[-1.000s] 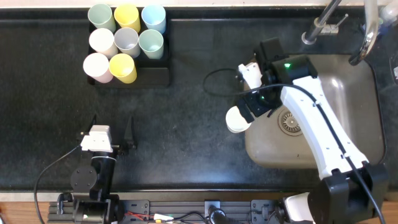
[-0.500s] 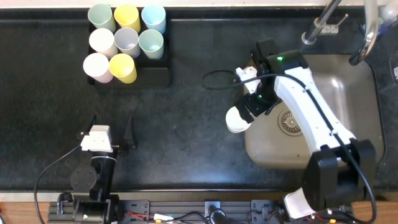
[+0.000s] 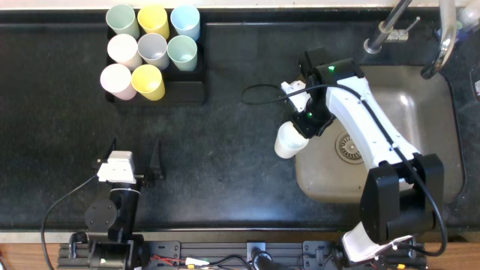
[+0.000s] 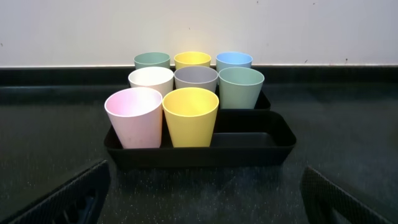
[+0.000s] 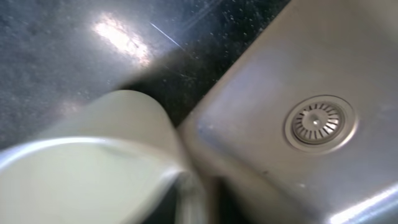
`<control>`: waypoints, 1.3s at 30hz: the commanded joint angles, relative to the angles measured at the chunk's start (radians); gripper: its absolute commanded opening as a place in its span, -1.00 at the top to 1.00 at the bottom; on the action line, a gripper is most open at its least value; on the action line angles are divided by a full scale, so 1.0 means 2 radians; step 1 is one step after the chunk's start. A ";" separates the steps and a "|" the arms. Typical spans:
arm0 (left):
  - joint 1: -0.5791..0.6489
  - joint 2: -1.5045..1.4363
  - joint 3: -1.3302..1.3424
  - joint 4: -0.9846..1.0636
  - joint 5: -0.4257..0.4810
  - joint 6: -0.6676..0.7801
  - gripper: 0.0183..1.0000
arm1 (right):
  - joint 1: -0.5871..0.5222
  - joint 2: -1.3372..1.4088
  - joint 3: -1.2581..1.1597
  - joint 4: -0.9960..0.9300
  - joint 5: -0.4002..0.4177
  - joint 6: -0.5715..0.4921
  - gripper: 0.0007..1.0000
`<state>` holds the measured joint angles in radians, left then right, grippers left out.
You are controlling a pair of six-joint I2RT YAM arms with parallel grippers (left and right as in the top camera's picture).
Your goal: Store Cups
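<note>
The right gripper (image 3: 300, 132) is clamped on a white cup (image 3: 286, 142) above the counter (image 3: 225, 172), just beside the sink (image 3: 409, 127) and its drain (image 5: 320, 121). The tray (image 3: 191, 91) of eight cups stands well apart, before the wide-open, empty left gripper (image 3: 136, 148). Since a second ago the cup has tilted, showing its side.

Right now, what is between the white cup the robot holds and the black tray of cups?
Between white cup and tray, the top view shows bare dark countertop; only a thin cable loops near the right gripper.
</note>
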<state>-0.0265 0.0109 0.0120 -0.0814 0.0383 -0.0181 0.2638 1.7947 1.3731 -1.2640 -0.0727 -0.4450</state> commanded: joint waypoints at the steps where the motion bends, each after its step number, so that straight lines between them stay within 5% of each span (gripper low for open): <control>1: 0.000 -0.004 -0.002 0.000 0.006 0.009 -1.00 | 0.011 -0.001 0.014 -0.007 -0.030 -0.002 0.91; 7: 0.000 -0.004 -0.002 0.000 0.006 0.009 -1.00 | 0.024 -0.019 0.075 -0.046 -0.031 0.034 0.91; 16: 0.000 -0.004 -0.002 0.000 0.006 0.009 -1.00 | 0.086 0.003 0.352 -0.073 -0.030 0.114 0.91; 25: 0.000 -0.004 -0.002 0.000 0.006 0.009 -1.00 | 0.162 0.122 0.590 -0.043 -0.029 0.134 0.92; 39: 0.000 -0.004 -0.002 0.000 0.006 0.009 -1.00 | 0.201 0.240 0.616 -0.010 -0.014 0.165 0.92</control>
<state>-0.0265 0.0109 0.0120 -0.0814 0.0383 -0.0181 0.6559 2.2570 2.5763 -1.2861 -0.1207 -0.1291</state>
